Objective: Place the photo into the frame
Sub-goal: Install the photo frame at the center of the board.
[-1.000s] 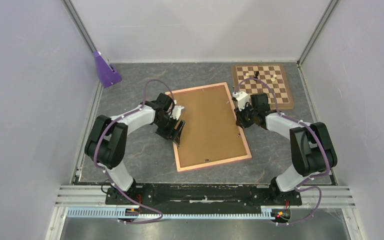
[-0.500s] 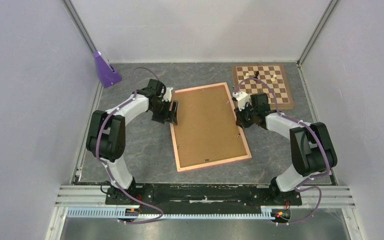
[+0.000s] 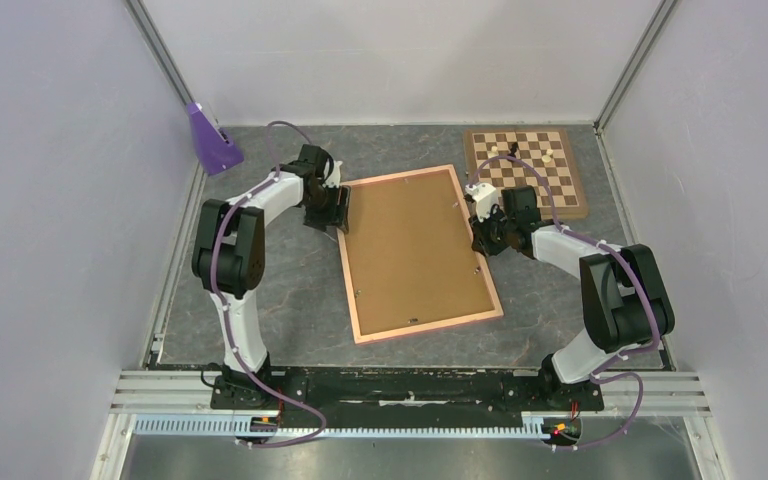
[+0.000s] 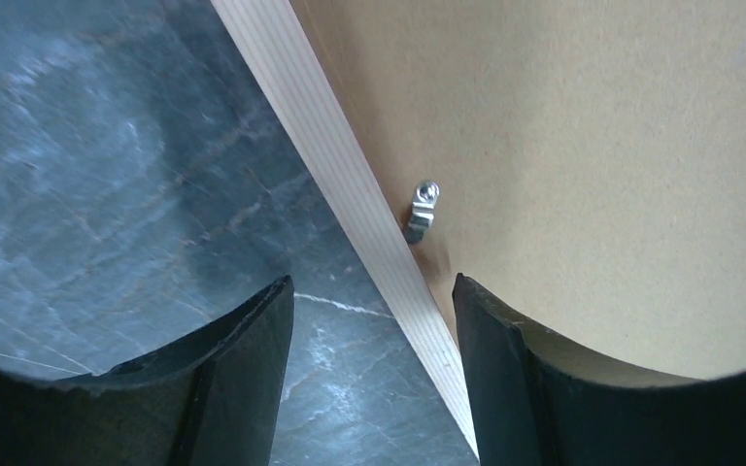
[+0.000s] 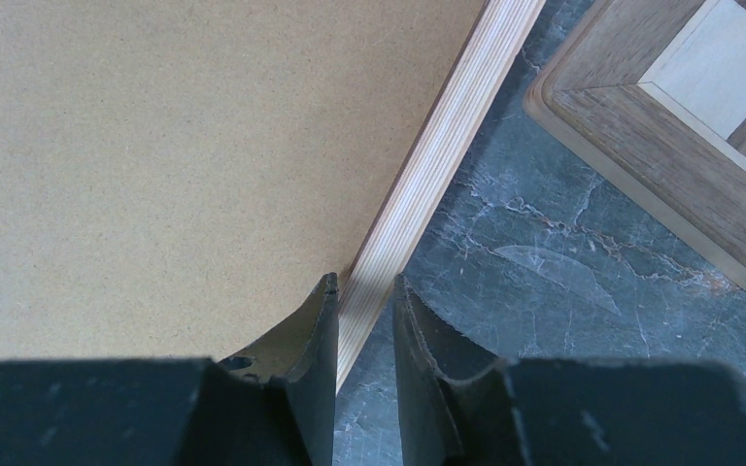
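The frame (image 3: 425, 328) lies back-up in the middle of the table, its pale rim around a plain brown backing board (image 3: 415, 250). The photo is hidden. My left gripper (image 3: 338, 210) is at the frame's far left edge. In the left wrist view it (image 4: 374, 291) stands open over the pale rim (image 4: 350, 184), one finger above the table, the other above the board, close to a small metal tab (image 4: 423, 209). My right gripper (image 3: 482, 240) is at the frame's right edge. Its narrow jaws (image 5: 364, 286) are closed around the rim (image 5: 447, 155).
A brown-and-cream chessboard (image 3: 526, 170) (image 5: 680, 126) with a few pieces sits at the back right, its corner close to my right gripper. A purple wedge-shaped object (image 3: 210, 140) stands at the back left. White walls enclose the table.
My left arm has moved along the frame's left edge towards the far corner, and its jaws have narrowed a little. The right arm and the frame have not moved.
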Action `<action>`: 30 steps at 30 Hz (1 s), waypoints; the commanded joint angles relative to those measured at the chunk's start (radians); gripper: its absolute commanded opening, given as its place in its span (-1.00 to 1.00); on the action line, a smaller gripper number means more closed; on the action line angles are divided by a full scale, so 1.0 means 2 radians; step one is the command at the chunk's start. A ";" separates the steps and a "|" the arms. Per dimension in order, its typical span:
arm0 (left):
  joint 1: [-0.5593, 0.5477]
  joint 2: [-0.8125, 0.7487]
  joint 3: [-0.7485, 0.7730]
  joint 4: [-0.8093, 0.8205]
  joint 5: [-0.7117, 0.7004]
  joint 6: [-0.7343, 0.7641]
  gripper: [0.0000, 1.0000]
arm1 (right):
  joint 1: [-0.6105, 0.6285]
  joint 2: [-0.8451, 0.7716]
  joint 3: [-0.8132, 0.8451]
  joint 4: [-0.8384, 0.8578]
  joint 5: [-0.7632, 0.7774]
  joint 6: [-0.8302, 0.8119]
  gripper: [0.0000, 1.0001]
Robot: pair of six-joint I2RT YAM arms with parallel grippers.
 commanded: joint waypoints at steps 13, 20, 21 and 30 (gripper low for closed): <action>0.002 0.033 0.057 -0.003 -0.015 0.069 0.32 | 0.001 0.003 -0.001 0.016 -0.011 -0.015 -0.75; 0.001 0.043 0.059 0.002 -0.024 0.072 0.34 | 0.001 0.001 -0.002 0.015 -0.009 -0.016 -0.75; 0.001 0.044 0.061 0.001 -0.026 0.072 0.33 | 0.001 0.001 -0.002 0.015 -0.009 -0.015 -0.75; 0.001 0.058 0.068 0.005 -0.036 0.080 0.18 | 0.001 0.001 -0.002 0.014 -0.009 -0.015 -0.75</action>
